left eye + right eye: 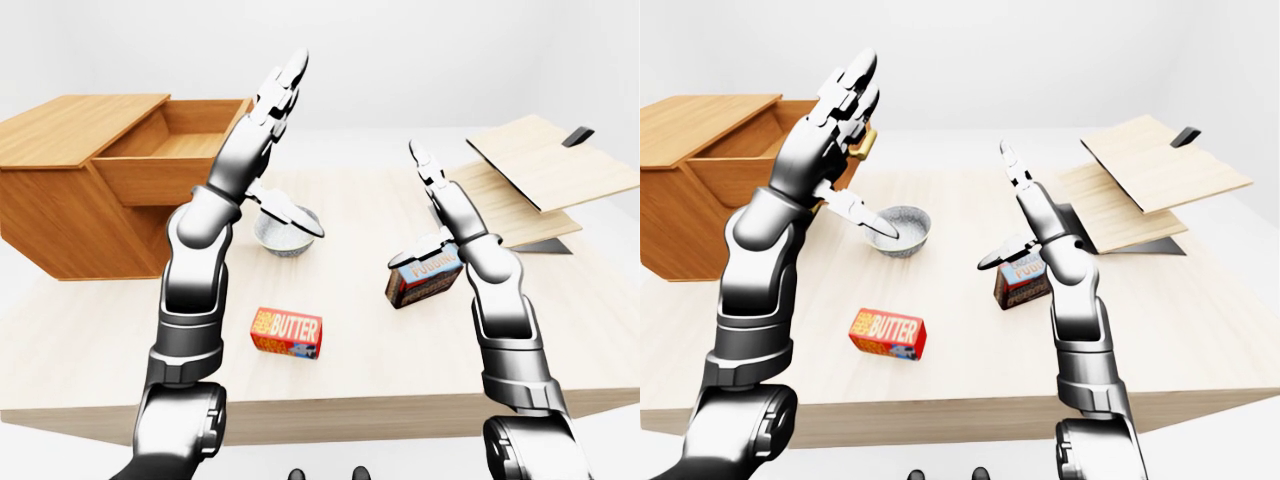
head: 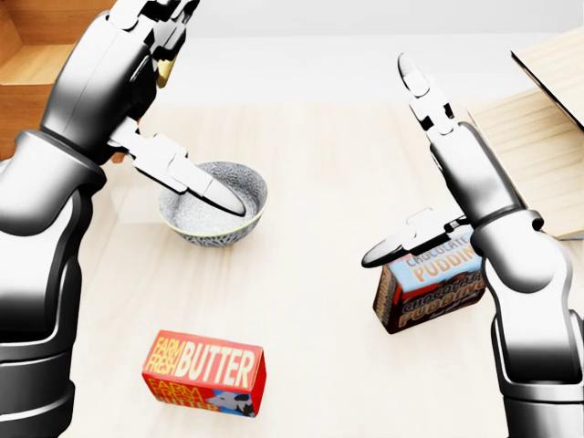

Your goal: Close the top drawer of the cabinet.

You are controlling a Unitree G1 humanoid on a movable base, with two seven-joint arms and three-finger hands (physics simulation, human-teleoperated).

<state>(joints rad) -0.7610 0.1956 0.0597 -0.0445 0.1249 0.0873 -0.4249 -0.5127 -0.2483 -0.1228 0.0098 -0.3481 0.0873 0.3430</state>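
The wooden cabinet (image 1: pixel 60 205) stands at the left of the table, its top drawer (image 1: pixel 165 170) pulled out to the right and showing an empty inside. A brass handle (image 1: pixel 869 143) sticks out of the drawer's front. My left hand (image 1: pixel 262 140) is raised open with its fingers straight up, just to the right of the drawer front by the handle; whether it touches is hidden. My right hand (image 1: pixel 440 205) is open too, held upright with its thumb over the pudding box (image 2: pixel 433 292), holding nothing.
A patterned bowl (image 2: pixel 205 228) sits under my left thumb. A red butter box (image 2: pixel 205 370) lies lower on the table (image 1: pixel 350 340). Stacked wooden boards (image 1: pixel 545 165) fill the right side.
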